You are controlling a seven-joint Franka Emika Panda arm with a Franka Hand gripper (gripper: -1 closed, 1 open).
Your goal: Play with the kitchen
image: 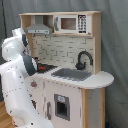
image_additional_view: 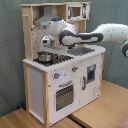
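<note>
Fingers: over the hob, spread or pressed together cannot be told.
Kitchen stands on the wooden floor; in the second exterior view a pot sits just below the fingers, oven door lower, grey sink and black tap to their right.

The large white and light-wood toy kitchen stands directly on a light wooden floor, seen in both exterior views. On its pale counter surface sit a grey sink, a black tap and a black hob.
</note>
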